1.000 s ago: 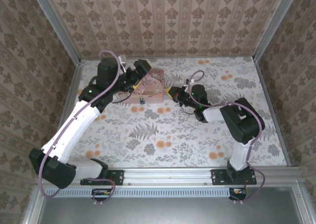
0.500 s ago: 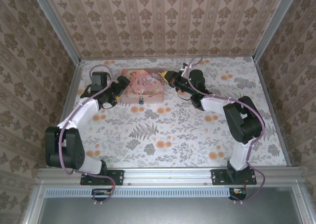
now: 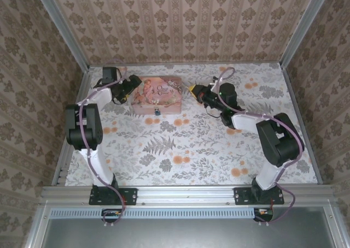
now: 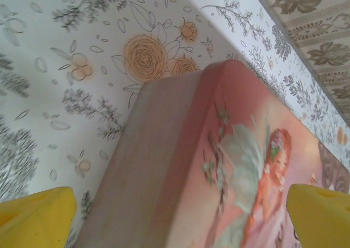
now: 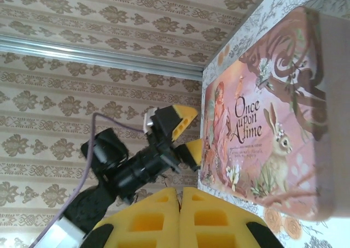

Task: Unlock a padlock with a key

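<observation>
**Top view.** Your tin (image 3: pixel 158 90), pink with a picture lid, lies on the floral table (image 3: pixel 180 149) toward 12 o'clock, a little left of centre. The padlock (image 3: pixel 157 112), a tiny teal speck, sits against the middle of the tin's 6 o'clock wall. Your left gripper (image 3: pixel 133 88) is at the tin's 9 o'clock end. Your right gripper (image 3: pixel 192 88) is near the 3 o'clock end but apart from it, with its yellow tip pointing toward 9 o'clock.

**Left wrist view.** The left gripper (image 4: pixel 175 226) has its jaws spread wide and grasps nothing. One yellow fingertip (image 4: pixel 35 215) shows at lower left over the table and the other at lower right over the lid. The tin's (image 4: pixel 180 166) rounded corner and side wall lie between them. You cannot tell whether either finger touches the tin.

**Right wrist view.** The right gripper (image 5: pixel 180 215) has its yellow pads pressed flat together. You cannot tell whether the key is pinched between them. Ahead lies the tin (image 5: pixel 268 139), its lid showing a rabbit and lettering. Just beyond the tin's far end is the left gripper (image 5: pixel 186 134), with its fingers parted.
</observation>
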`<control>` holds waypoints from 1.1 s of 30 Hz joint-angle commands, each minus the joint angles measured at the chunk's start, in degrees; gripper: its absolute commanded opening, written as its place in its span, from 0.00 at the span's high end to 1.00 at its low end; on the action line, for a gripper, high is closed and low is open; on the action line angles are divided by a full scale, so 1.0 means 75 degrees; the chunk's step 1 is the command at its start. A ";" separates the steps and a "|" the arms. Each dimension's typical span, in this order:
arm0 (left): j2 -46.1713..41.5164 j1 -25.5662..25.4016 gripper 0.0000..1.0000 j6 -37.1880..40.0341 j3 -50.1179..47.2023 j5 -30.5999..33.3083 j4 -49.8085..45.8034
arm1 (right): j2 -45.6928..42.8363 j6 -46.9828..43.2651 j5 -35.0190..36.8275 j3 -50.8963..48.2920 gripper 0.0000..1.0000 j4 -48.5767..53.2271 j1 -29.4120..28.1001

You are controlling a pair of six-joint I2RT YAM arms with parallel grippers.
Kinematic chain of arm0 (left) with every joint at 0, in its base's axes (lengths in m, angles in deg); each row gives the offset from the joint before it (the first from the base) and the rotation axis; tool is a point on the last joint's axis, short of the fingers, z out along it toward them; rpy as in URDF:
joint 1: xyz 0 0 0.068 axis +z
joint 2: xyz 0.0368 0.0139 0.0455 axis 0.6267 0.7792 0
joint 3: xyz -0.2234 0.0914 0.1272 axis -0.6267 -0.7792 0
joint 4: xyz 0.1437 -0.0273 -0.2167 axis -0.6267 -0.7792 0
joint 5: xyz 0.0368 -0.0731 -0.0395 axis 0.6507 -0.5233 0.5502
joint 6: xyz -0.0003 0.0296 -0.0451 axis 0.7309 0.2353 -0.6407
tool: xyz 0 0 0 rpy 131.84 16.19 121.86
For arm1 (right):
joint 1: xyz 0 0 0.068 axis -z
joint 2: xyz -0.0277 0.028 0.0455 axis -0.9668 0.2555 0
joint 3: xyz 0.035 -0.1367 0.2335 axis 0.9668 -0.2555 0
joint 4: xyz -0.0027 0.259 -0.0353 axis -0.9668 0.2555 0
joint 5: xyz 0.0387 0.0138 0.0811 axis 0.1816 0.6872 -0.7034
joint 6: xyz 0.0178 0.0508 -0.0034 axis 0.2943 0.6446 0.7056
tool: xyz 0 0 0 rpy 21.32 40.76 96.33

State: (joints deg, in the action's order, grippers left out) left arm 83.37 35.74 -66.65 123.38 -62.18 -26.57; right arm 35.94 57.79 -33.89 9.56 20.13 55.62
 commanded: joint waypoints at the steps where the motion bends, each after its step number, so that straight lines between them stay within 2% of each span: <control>1: 0.0485 -0.0129 0.00 0.0784 0.0633 -0.0742 -0.0076 | -0.0782 -0.0147 -0.0079 -0.0472 1.00 -0.0031 0.0174; 8: 0.0740 -0.0842 0.00 0.1392 0.1162 -0.1130 -0.0598 | -0.1714 -0.0422 -0.0011 -0.1210 1.00 0.0397 0.0328; 19: 0.0187 -0.1982 0.00 0.0528 0.0020 -0.1139 0.0419 | -0.2313 -0.0562 0.0038 -0.1852 1.00 0.0623 0.0228; 22: -0.0212 -0.1981 0.00 0.0225 -0.0454 -0.0594 0.0576 | -0.2263 -0.0709 -0.0025 -0.1750 1.00 0.0819 0.0209; 28: -0.1806 -0.1386 0.00 0.0322 -0.1623 0.0334 0.0469 | -0.1722 -0.1095 -0.0273 -0.1107 1.00 0.1237 0.0216; 31: -0.2602 -0.1319 0.00 0.0654 -0.2184 0.0269 0.0364 | -0.1137 -0.1139 -0.0414 -0.0680 1.00 0.1122 0.0218; 33: -0.2930 -0.1419 0.00 0.0884 -0.2512 -0.0118 0.0493 | -0.0674 -0.1118 -0.0508 -0.0381 1.00 0.0934 0.0216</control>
State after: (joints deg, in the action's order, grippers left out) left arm 64.46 26.56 -63.13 107.46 -61.68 -23.31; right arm 27.20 51.12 -35.70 3.57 28.17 57.53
